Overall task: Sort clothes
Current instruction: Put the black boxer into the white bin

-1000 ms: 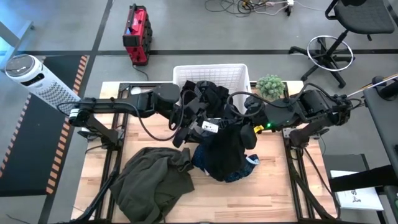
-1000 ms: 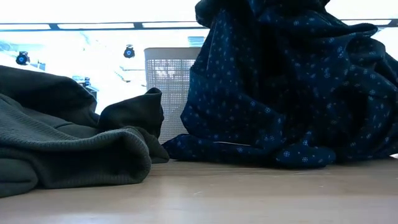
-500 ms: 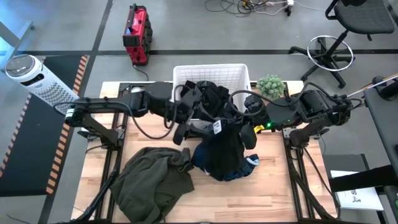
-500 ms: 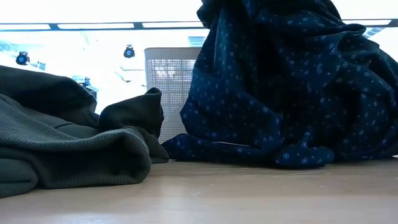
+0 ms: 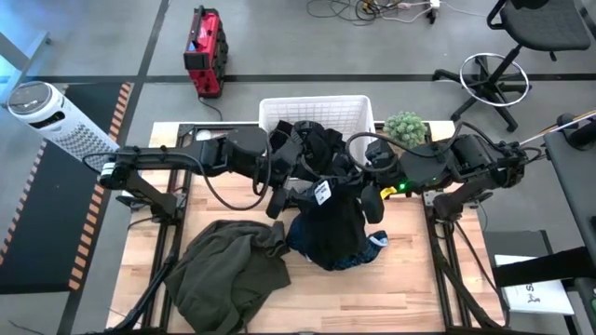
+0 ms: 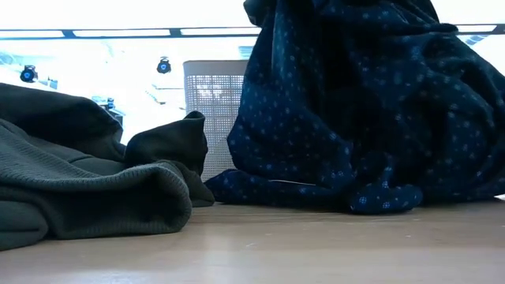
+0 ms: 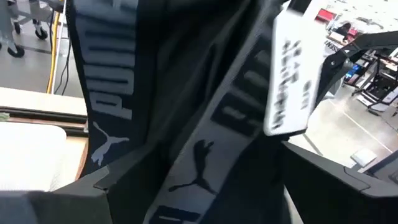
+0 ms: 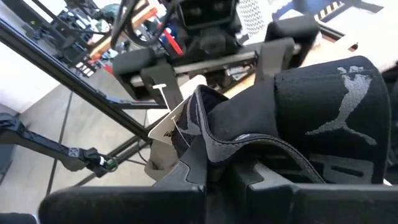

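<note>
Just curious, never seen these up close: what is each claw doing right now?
Left claw: open, a black Puma garment between its fingers.
Right claw: shut on the black Puma garment.

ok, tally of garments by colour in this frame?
Olive-grey top: 1, on the table front left.
Navy patterned piece: 1, draped at centre.
Black Puma piece: 1, pinched in the right tool.
Black pile in the basket: separate pieces cannot be told apart.
Total: 3 distinct garments, plus the pile.
</note>
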